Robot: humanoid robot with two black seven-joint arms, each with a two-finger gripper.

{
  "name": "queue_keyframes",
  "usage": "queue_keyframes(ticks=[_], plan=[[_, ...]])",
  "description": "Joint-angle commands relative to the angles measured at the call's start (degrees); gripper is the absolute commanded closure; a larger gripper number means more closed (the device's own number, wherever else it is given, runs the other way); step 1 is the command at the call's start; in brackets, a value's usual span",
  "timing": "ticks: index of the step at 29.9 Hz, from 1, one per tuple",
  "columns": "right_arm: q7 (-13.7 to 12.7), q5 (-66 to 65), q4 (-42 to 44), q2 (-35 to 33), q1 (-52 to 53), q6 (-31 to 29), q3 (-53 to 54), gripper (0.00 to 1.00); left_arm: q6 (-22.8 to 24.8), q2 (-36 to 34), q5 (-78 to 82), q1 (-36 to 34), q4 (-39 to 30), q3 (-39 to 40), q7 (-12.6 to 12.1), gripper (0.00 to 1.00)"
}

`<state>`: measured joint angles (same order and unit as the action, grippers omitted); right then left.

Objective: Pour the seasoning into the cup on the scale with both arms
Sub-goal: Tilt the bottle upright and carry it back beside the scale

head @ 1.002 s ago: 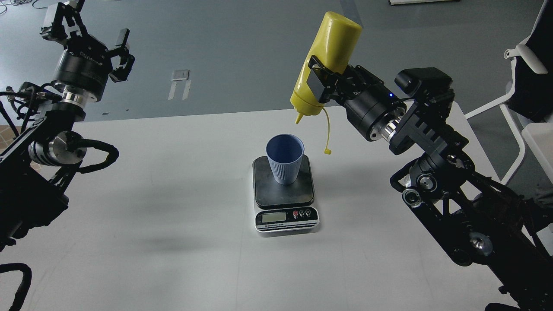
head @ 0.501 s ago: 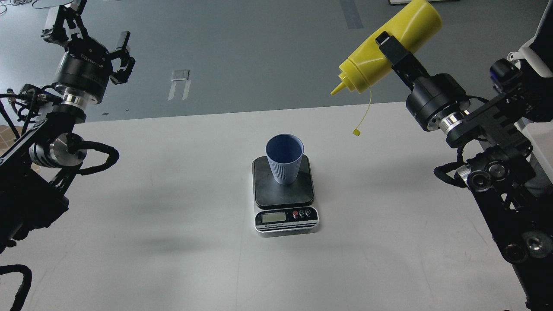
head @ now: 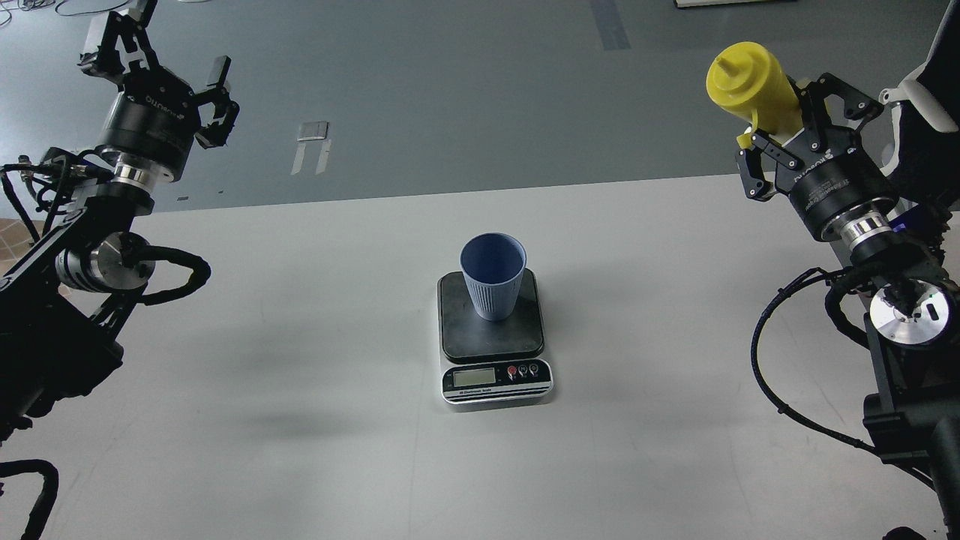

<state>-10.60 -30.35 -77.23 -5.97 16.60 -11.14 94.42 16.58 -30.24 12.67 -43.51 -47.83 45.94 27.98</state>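
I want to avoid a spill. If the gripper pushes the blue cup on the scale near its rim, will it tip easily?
Probably yes: the cup tapers to a narrow base and stands tall. It looks light, thin plastic, so it may slide on the scale plate.

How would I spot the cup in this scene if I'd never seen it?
Look at the big white table and find the small scale near its middle, with a dark square plate and a silver front. The cup stands upright on that plate. It is light blue with a ribbed side and no handle, the only blue thing there, unlike the yellow bottle held far off by the right end effector.
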Motion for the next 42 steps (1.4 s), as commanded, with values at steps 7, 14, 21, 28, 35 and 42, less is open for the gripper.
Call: queue_keyframes(ticks=[7,14,21,28,35,42], plan=[[-0.13,25.32,7.45,2.8,-4.29,-0.02,0.24,0.78,-0.05,0.36,-0.01,0.0,-0.07,0.03,0.02,0.02],[-0.13,35.52,7.01,5.97,-10.0,-1.42,0.06,0.66,-0.14,0.53,-0.01,0.0,-0.34,-0.06,0.02,0.02],[-0.13,37.38,7.71,5.97,-12.03,-4.33,-0.91,0.48,-0.14,0.62,-0.01,0.0,-0.34,-0.15,0.02,0.02],[0.23,37.38,8.94,5.97,-12.82,-5.65,-1.78,0.45,-0.14,0.62,-0.01,0.0,-0.34,-0.15,0.02,0.02],[0.23,37.38,10.26,5.97,-12.91,-5.65,-1.78,0.39,-0.14,0.62,-0.01,0.0,-0.34,-0.15,0.02,0.02],[0.23,38.52,12.45,5.97,-12.91,-5.91,-1.78,0.36,-0.14,0.53,-0.01,0.0,-0.34,-0.15,0.02,0.02]])
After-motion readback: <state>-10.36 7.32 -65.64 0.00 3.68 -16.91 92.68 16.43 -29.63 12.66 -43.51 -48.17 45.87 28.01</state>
